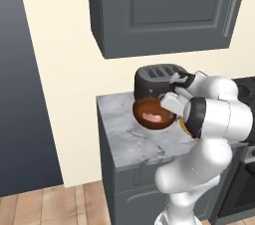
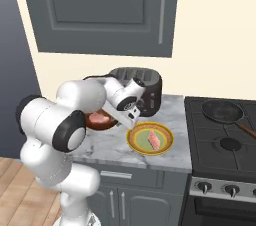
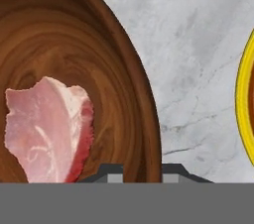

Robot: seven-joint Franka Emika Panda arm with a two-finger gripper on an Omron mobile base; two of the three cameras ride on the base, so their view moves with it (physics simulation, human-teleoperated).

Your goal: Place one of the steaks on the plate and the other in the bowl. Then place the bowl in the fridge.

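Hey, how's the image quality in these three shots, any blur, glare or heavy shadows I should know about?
Left base view: soft and a bit blurry, flat lighting, a pale sheen on the steak in the bowl. Right base view: equally soft, even light, faint shading under the plate on the counter. Hand view: sharpest, wood grain and marbling crisp, no glare; the gripper is cut off at the frame's bottom.

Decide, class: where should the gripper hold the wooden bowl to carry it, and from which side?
Grip the bowl by its thin rim, from above, one finger inside and one outside. It looks too wide to span, and the steak lies mid-bowl, leaving the rim free. The gripper already straddles it.
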